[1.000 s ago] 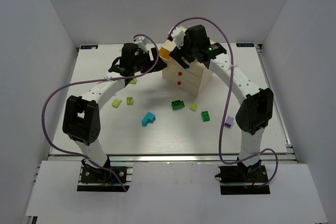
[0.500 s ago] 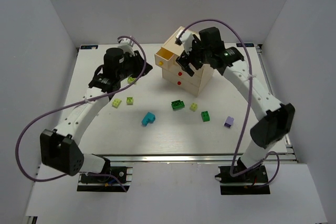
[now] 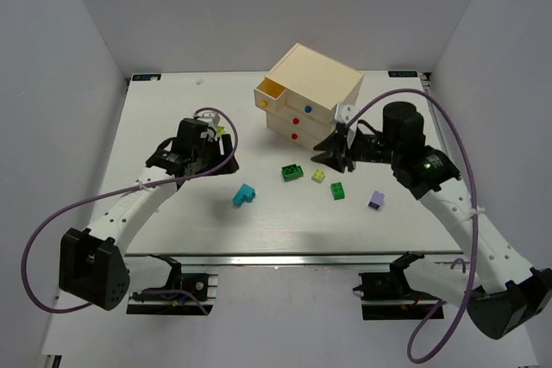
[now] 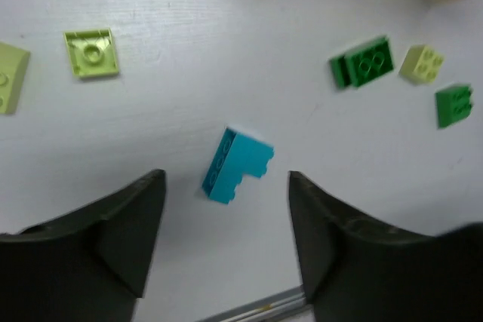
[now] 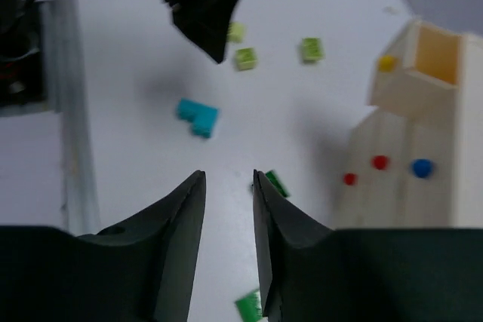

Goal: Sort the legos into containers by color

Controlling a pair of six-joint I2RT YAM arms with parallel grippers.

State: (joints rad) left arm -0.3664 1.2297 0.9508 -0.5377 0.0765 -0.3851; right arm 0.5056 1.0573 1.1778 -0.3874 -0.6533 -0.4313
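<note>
top: cream chest [image 3: 315, 92] at back of table [image 3: 155, 114], yellow-knob drawer [image 3: 269, 92] pulled out, legos [image 3: 291, 172] loose in front | left wrist: left gripper [image 4: 226, 179] jaws wide apart, empty, cyan brick [image 4: 230, 167] below the gap | right wrist: right gripper [image 5: 228, 179] jaws narrowly apart, nothing between

One cyan lego [image 4: 235, 165] on table [image 4: 189, 73], jaws apart

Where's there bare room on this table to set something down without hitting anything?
The far left corner, between the table edge and the chest, is bare. So is the near strip in front of the cyan brick. The middle is crowded: the dark green brick, lime brick, smaller green brick and purple brick lie close together.
</note>
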